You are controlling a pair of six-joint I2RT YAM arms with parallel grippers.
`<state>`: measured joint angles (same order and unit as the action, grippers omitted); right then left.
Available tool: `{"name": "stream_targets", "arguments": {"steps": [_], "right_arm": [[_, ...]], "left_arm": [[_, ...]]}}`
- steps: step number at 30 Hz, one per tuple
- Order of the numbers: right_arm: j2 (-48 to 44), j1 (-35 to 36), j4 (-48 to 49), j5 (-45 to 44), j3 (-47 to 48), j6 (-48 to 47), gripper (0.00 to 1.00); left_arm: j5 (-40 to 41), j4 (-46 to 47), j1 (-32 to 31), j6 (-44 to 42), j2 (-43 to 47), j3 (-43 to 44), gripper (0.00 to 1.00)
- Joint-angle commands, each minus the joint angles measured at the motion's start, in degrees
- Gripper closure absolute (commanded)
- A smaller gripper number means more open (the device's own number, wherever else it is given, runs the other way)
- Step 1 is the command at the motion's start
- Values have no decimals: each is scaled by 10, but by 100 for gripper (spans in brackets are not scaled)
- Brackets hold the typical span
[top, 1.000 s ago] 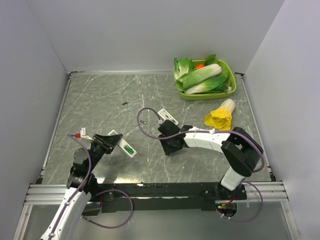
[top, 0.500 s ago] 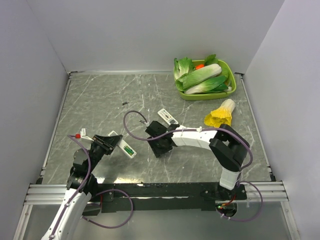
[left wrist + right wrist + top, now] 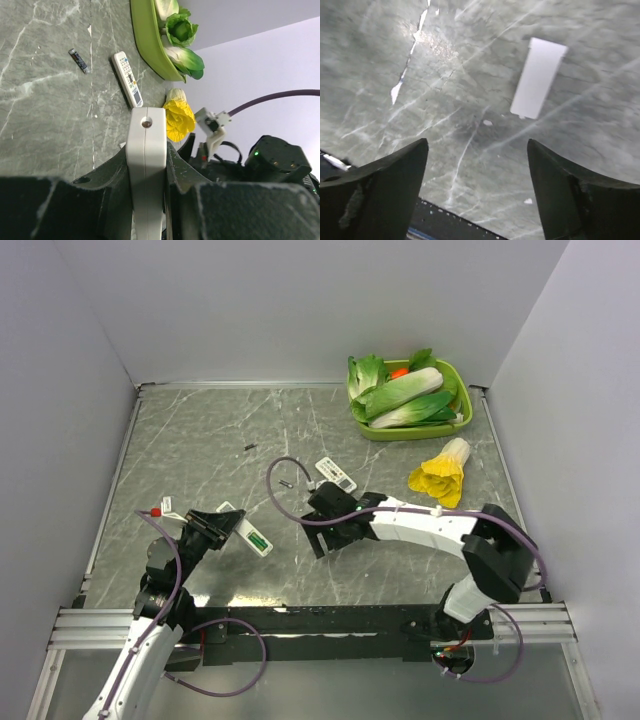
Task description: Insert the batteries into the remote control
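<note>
Remote control (image 3: 247, 530), the slim white plastic one, is held well above the grey marbled table (image 3: 180, 440) near its front left part, well apart from the lime-green plastic tray (image 3: 415, 434) of leafy toy vegetables at the back right. The left gripper (image 3: 218, 524) is closed tight on one end of it. The right gripper (image 3: 475, 145) hangs low over the table with its fingers spread wide and nothing between them. A wider white remote with coloured buttons (image 3: 335, 474) lies behind it. Under the right gripper lies a flat white rectangular plastic piece (image 3: 538, 77), probably the compartment cover. Two small green cylinder batteries sit in the open compartment; a dark one lies loose on the table. The risk, I think, is closing the cover too early with one cell missing. Also, any push on the free end may turn the remote control in the grip and shake the seated batteries out.
</note>
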<state>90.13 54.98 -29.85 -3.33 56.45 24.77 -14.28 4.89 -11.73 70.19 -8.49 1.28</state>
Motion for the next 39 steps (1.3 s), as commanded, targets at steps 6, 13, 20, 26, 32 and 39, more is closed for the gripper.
{"name": "stream_targets", "arguments": {"steps": [6,13,20,26,32,39], "right_arm": [[-10,-43,29,17,-27,9,8],[28,-42,57,50,-30,12,7],[51,-39,76,70,-28,10,7],[66,-26,86,81,-15,12,7],[85,-16,104,73,6,12,7],[112,-16,131,68,44,1,7]], "left_arm": [[-7,17,0,5,1,-38,98],[-4,14,0,6,8,-38,98],[-6,24,-1,5,-3,-39,98],[-5,18,-1,4,1,-39,98],[-6,15,-1,5,5,-37,98],[-3,0,0,3,16,-34,98]]}}
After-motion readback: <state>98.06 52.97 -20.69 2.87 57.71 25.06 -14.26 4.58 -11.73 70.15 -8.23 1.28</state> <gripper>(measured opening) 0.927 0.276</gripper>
